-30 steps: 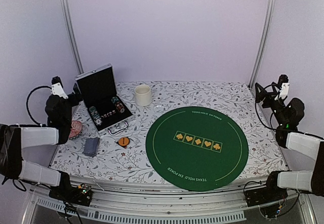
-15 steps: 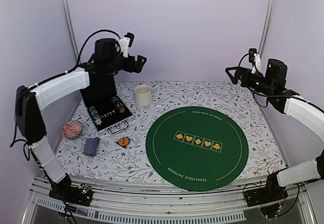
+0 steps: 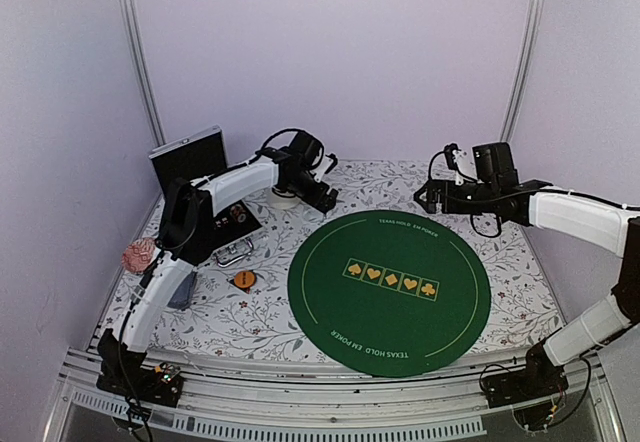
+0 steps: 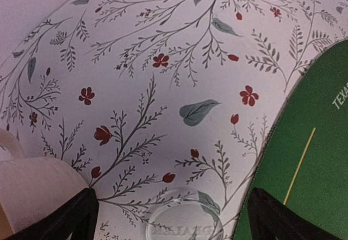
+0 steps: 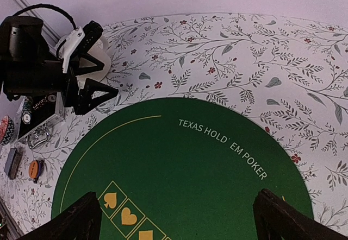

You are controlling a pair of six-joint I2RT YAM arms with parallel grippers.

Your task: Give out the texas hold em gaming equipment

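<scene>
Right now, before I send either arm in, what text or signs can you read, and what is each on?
"TEXAS HOLD' EM POKER": on the green mat, far arc, and again on the near arc.
Spade, heart, diamond, club signs: boxed row at the mat's centre.
"DEALER", upside down here: on the clear disc beside the mat.
Anything on the orange disc or black case: too small to read.

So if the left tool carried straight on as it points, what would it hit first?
Likely the clear disc on the cloth, framed between the left tool's open fingers; mug and mat lie to either side. Depth is hard to judge.
</scene>
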